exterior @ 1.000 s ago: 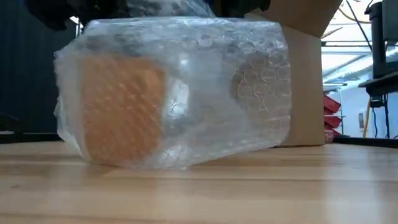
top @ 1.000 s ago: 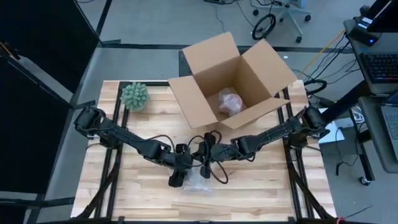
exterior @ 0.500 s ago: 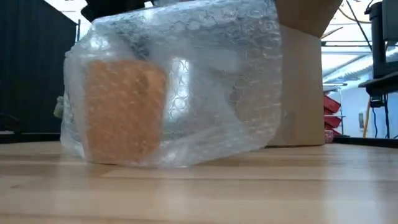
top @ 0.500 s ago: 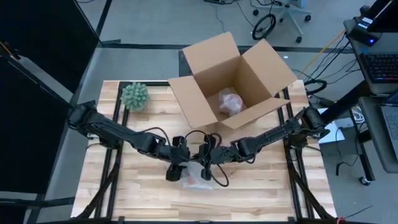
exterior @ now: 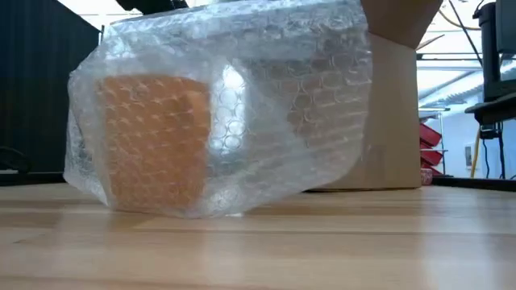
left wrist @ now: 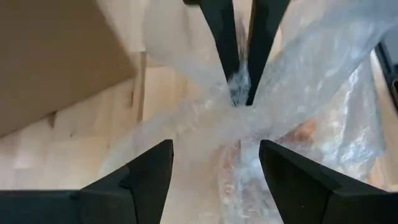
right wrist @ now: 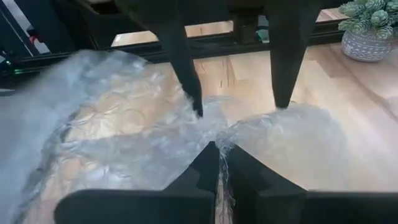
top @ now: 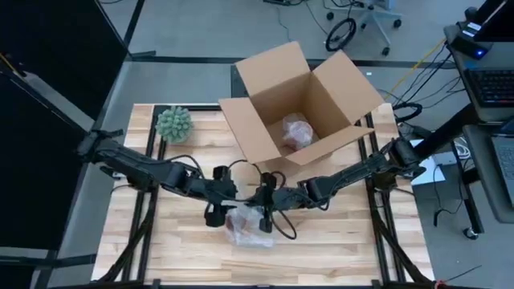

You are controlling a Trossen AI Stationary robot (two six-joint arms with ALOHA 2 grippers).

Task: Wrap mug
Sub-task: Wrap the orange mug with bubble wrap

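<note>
Bubble wrap (exterior: 242, 97) covers the orange mug (exterior: 153, 141), which sits on the table (top: 337, 249) just in front of the cardboard box (top: 297, 100), directly between both claws; long axis looks crosswise. Right gripper (right wrist: 217, 163) is clenched on a gathered fold of wrap; left gripper (left wrist: 214, 158) is spread wide, gripping nothing, just beside that pinch, so it seems the free one to tuck the loose side.

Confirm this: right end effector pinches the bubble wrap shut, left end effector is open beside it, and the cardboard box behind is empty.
Not quite: the cardboard box isn't empty. The high view shows a wrapped bundle already inside. The rest stands: right end effector pinches the bubble wrap, left end effector open.
</note>
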